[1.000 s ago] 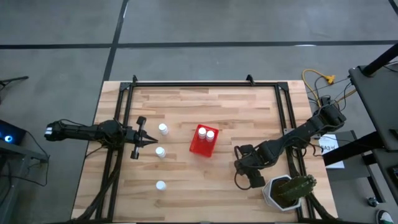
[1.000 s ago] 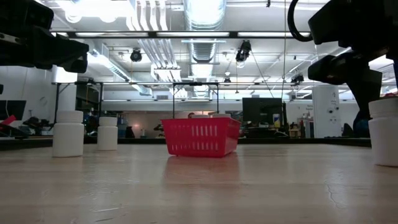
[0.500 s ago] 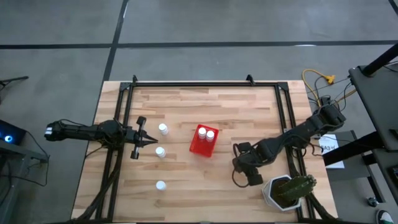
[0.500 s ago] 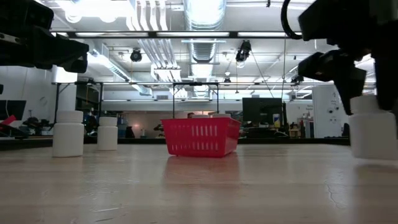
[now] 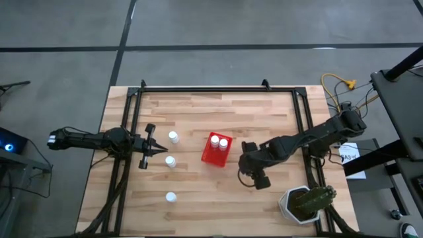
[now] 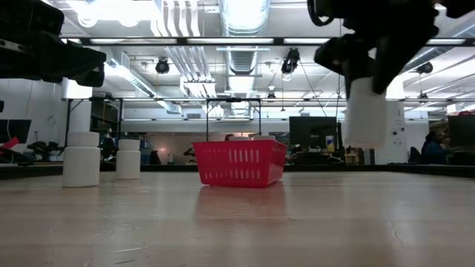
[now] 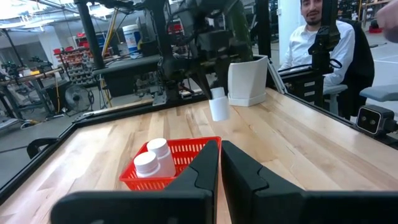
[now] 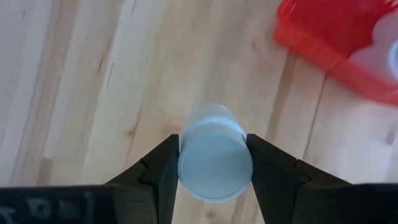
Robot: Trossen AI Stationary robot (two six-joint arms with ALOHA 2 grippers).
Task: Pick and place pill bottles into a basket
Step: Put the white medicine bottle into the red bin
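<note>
Even, diffuse overhead light in high view — wooden table (image 5: pixel 198 119) evenly lit, shadows faint. Low view: ceiling lamps (image 6: pixel 111 9) blown out at upper left, arms mere dark silhouettes against them. Right wrist view: held pill bottle (image 8: pixel 214 163) soft, bluish — red basket (image 8: pixel 336 37) at upper right blurred.
</note>
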